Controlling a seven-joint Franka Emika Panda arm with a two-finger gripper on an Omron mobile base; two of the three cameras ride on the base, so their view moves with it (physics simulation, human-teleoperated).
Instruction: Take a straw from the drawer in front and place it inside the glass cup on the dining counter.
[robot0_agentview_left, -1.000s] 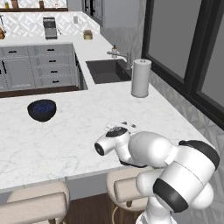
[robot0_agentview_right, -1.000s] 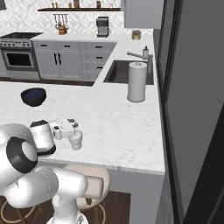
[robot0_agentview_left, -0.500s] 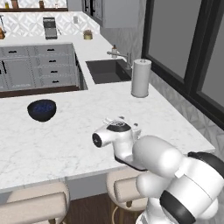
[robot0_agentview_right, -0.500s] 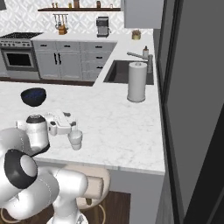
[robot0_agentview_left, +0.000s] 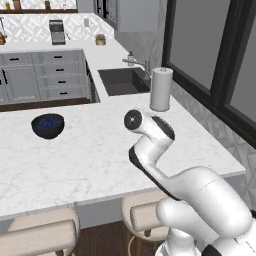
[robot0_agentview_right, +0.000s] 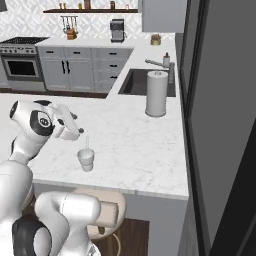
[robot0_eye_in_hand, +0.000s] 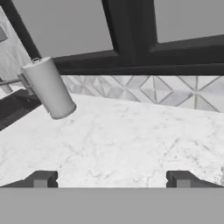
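Since the earlier frames, the white arm has been raised and swung up over the broad white marble dining counter (robot0_agentview_right: 135, 150), and the two-finger gripper (robot0_agentview_right: 80, 131) is now held above and just left of the small translucent whitish glass cup (robot0_agentview_right: 86, 159). From left to right in the right base view: the gripper, then the cup with a thin pale straw (robot0_agentview_right: 87, 144) standing upright inside it, then the tall white paper-towel roll (robot0_agentview_right: 156, 93) near the dark sink (robot0_agentview_right: 134, 83). In the left base view, a dark blue bowl (robot0_agentview_left: 48, 125) is seen at the left of the counter, well apart from the roll. In the hand view, the two dark fingertips (robot0_eye_in_hand: 40, 179) are spread wide apart with nothing between them; the gripper is released.
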